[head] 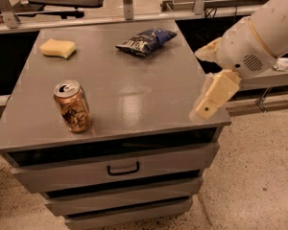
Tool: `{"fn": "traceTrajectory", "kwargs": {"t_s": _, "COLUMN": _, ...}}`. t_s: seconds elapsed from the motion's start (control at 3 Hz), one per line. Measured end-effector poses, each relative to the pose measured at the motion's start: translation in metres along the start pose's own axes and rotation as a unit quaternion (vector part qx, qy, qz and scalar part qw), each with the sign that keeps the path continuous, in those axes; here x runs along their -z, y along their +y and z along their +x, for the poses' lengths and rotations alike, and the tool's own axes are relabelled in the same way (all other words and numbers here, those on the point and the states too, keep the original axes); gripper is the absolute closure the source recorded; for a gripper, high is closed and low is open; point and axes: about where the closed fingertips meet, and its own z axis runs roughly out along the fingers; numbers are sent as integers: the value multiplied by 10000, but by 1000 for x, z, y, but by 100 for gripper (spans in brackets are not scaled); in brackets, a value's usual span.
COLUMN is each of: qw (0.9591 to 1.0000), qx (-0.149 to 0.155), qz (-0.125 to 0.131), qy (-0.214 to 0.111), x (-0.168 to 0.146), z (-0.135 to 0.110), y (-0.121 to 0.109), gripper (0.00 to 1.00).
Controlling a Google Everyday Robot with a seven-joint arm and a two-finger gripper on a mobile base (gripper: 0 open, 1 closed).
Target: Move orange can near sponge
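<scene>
Currently the orange can (72, 106) stands upright near the worktop's (149, 75) front left, well apart from the sponge (58, 48) at the back left corner. A chip bag (145, 40) lies at the back. The hand (200, 84) hovers over the front right edge, fingers spread, holding nothing.

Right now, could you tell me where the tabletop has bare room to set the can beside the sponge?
Bare table runs between the sponge and the can, and between the sponge and the chip bag. The middle is free too. The front corner away from the can is taken: the claw, open, hangs there.
</scene>
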Motion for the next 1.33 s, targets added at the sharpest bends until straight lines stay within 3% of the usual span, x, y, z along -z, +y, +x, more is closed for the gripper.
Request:
{"fn": "traceTrajectory", "kwargs": {"t_s": 0.33, "qw": 9942, "qx": 66, "qz": -339, "qy": -1015, "x": -36, "z": -62, "y": 7, "gripper": 0}}
{"fn": "traceTrajectory", "kwargs": {"t_s": 0.67, "qw": 9824, "qx": 227, "qz": -644, "qy": -1739, "x": -63, "z": -117, "y": 30, "gripper": 0}}
{"fn": "traceTrajectory", "kwargs": {"t_s": 1.0, "qw": 9783, "qx": 278, "qz": -724, "qy": -1921, "x": -68, "z": -134, "y": 38, "gripper": 0}}
{"fn": "traceTrajectory", "kwargs": {"t_s": 1.33, "qw": 9783, "qx": 279, "qz": -724, "qy": -1921, "x": -68, "z": -134, "y": 38, "gripper": 0}}
